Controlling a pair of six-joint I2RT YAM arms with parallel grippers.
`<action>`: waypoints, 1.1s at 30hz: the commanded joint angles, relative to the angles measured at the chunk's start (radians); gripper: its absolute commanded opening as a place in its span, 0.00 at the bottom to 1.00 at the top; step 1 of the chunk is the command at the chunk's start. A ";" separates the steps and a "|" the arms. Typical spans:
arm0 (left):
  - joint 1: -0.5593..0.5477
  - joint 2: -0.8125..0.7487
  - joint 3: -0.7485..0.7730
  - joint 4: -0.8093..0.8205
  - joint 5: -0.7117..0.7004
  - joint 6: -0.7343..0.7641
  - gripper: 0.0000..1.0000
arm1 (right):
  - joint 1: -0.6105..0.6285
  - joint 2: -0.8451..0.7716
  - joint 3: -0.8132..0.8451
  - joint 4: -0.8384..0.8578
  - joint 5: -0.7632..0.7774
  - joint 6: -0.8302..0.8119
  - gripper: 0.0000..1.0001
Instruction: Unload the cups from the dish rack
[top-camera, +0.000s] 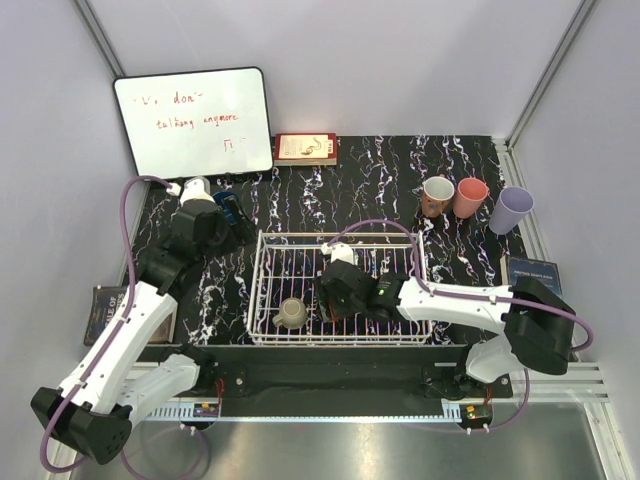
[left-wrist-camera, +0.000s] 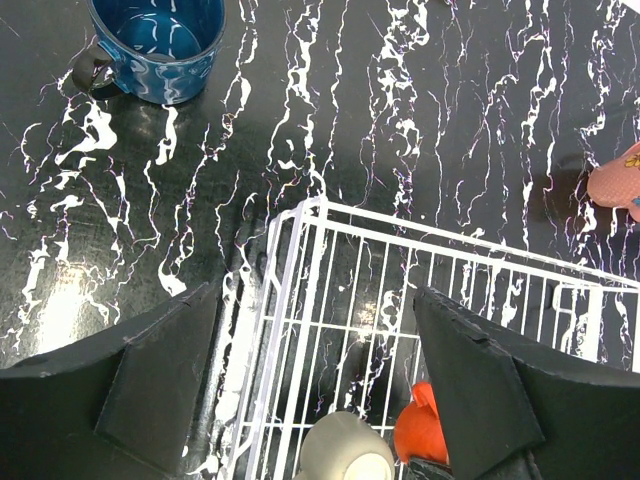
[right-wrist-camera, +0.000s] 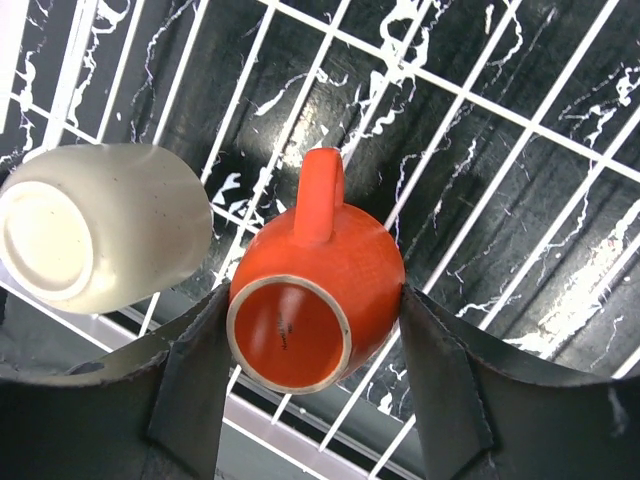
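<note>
The white wire dish rack sits mid-table. My right gripper is inside it, shut on the orange cup, which is upside down, with both fingers against its sides. The beige mug lies in the rack beside it, also in the right wrist view. My left gripper is open and empty above the rack's far left corner. The dark blue mug stands on the table beyond it. The brown mug, salmon-pink cup and lavender tumbler stand at the far right.
A whiteboard leans on the back wall at left, with a red book beside it. Dark booklets lie at the left edge and right edge of the black marbled table.
</note>
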 joint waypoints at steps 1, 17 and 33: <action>-0.006 -0.008 0.000 0.026 -0.019 0.016 0.84 | 0.008 0.024 0.029 0.012 0.016 0.007 0.46; -0.008 -0.020 0.017 0.029 0.021 0.016 0.84 | 0.008 -0.238 0.096 -0.015 0.128 -0.071 0.00; -0.009 -0.187 -0.234 0.573 0.559 -0.159 0.84 | -0.134 -0.479 -0.100 0.576 -0.184 0.085 0.00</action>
